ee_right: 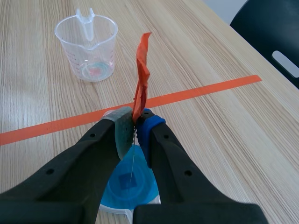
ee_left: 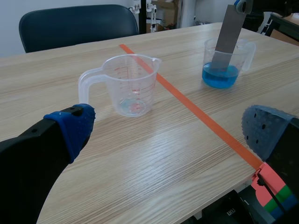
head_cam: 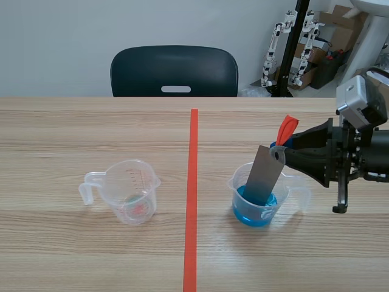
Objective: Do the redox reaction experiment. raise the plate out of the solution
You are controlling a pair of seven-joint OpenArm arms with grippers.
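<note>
the right gripper [head_cam: 284,149] is clamping its two fingers narrowly on the top edge of the metal plate [head_cam: 265,176]. in the right wrist view the pads are pressing from both sides with only the thin plate and its tag between them. an orange-red tag [ee_right: 141,70] is standing up out of the grip, above the fingertips. the metal plate is hanging tilted, its top leaning toward the right arm, and its lower end is sitting in the blue solution [head_cam: 255,213]. the solution is filling the bottom of a clear measuring cup [head_cam: 285,196], which is standing on the table [head_cam: 61,255] on the right side of the orange-red tape line [head_cam: 192,182]; its handle is pointing toward the right arm.

the left gripper [ee_left: 168,130] is holding its fingers wide apart with nothing between them, low over the table edge. ahead of it, a second clear measuring cup [ee_left: 131,84] is standing upright on the left side of the tape line, well apart from the first cup. a faint reddish trace is showing at its bottom.

a dark chair [head_cam: 174,70] is standing behind the far edge of the table.
</note>
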